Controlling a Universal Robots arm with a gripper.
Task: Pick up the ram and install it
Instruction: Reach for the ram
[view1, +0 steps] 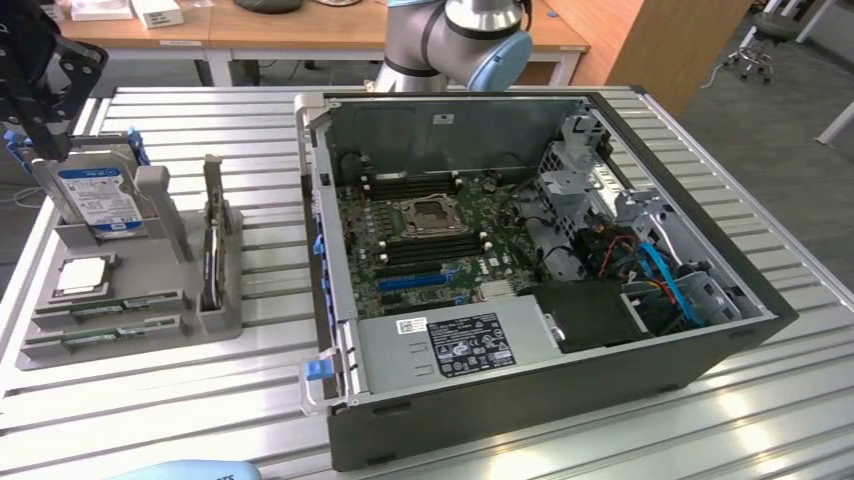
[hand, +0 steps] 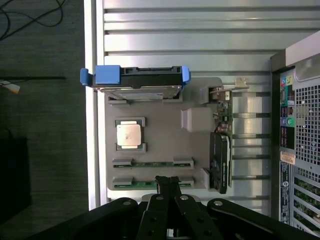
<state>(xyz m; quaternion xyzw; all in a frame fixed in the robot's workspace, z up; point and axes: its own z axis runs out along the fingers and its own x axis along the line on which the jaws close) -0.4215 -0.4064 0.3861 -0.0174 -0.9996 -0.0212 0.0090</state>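
**Shut pincer hangs above parts tray, ram untouched in its slot**

The robot arm's pincer (hand: 168, 183) hovers high over a grey parts tray (hand: 160, 102) on the slatted metal table (view1: 200, 110), its two fingers pressed together and holding nothing. Seen from the wrist view, the fingertips line up close to the nearer ram (hand: 150, 184), a thin green stick lying on its long edge in a narrow slot. A second ram stick (hand: 152, 163) sits in the slot just beside it. A square silver processor (hand: 129, 135) and a blue-labelled hard drive (view1: 100, 200) share the same tray.

The open computer case (view1: 534, 250) lies well apart, to the exterior view's right, with its motherboard (view1: 427, 235) exposed.

By the look of it, the work stands at the approach to the pick. A clean grasp calls for fingers parted just wider than the stick's thin body, centred along its length and squared to it, so they close on the flat faces. A straight lift would keep the board from binding in the slot or catching its neighbour.
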